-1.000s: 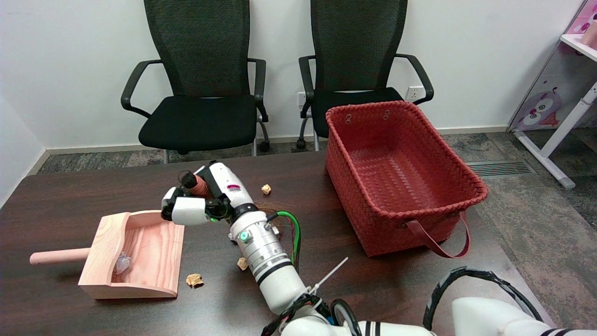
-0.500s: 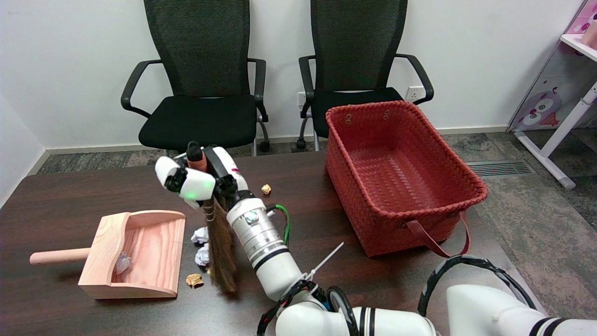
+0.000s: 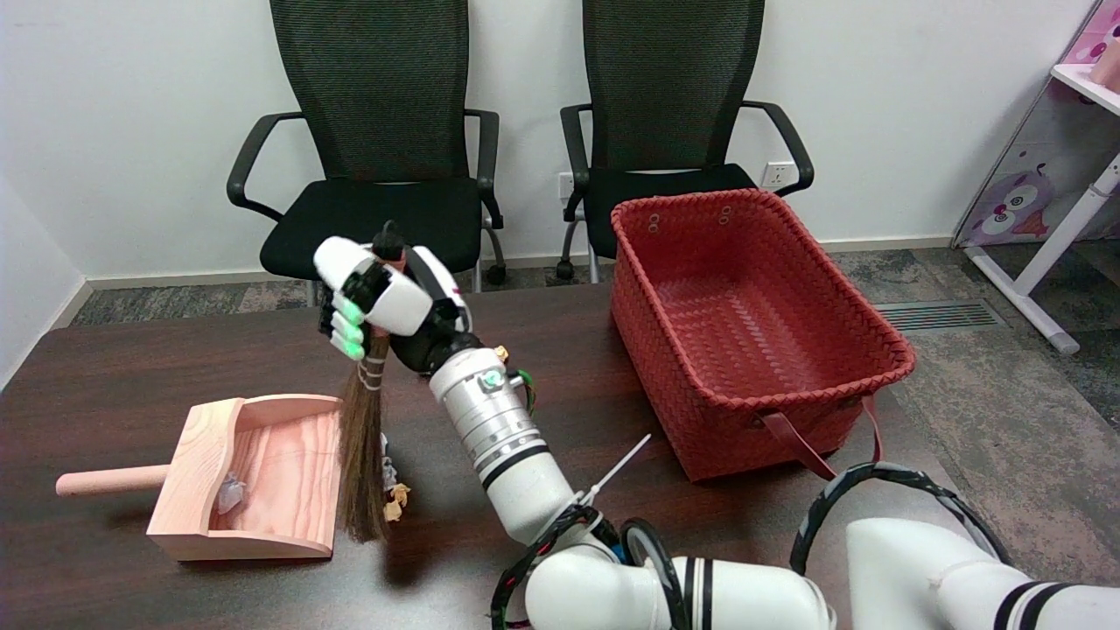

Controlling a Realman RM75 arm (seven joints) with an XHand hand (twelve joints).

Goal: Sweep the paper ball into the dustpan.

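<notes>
Brown broom [image 3: 363, 455] clamped in right hand [image 3: 385, 302] fingers (paper balls mostly hidden behind bristles).

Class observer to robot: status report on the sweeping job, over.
Right hand grips the broom, bristles down at the dustpan mouth. Paper balls just right of the bristles, not in yet. One scrap inside the pan. Nothing blocking.
</notes>
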